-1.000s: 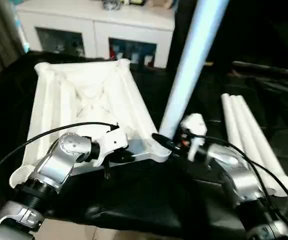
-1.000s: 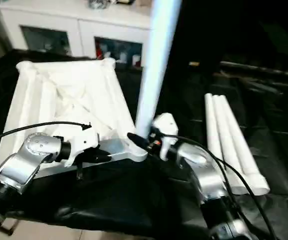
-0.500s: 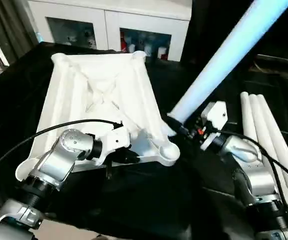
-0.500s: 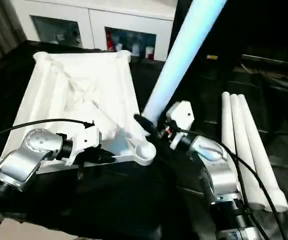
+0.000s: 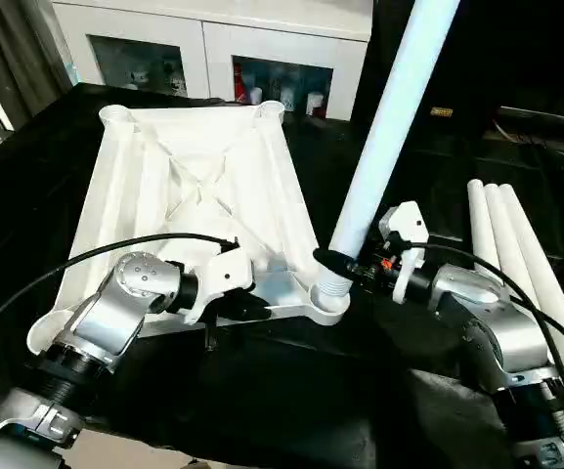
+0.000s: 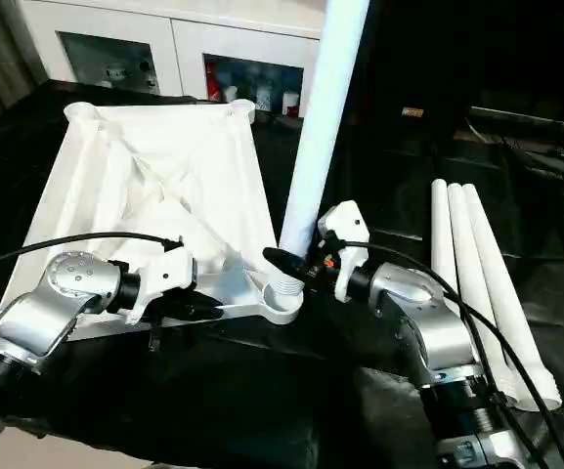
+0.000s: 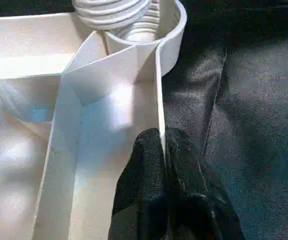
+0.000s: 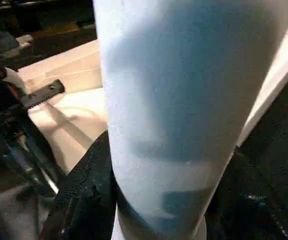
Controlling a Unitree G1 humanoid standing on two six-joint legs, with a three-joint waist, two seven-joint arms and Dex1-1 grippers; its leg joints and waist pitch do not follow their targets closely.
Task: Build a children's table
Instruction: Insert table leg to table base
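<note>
The children's table top (image 5: 194, 186) lies upside down on black cloth, its ribbed underside facing up. My left gripper (image 7: 163, 137) is shut on the thin wall of its near rim, close to the near right corner socket (image 5: 332, 299). My right gripper (image 5: 345, 266) is shut around the lower part of a white leg (image 5: 384, 137). The leg stands almost upright, leaning slightly right, and its threaded end (image 7: 119, 10) is just above that socket. In the right wrist view the leg (image 8: 183, 100) stands between the black fingers (image 8: 84, 200).
Three more white legs (image 5: 516, 254) lie side by side on the black cloth to the right. A white glass-door cabinet (image 5: 213, 49) stands behind the table top. The cloth's near edge runs just below my forearms.
Half a second ago the leg tilted far right with its end beside the corner; it now stands near upright with its end just above the socket. The camera also shifted. The left gripper kept its hold.
</note>
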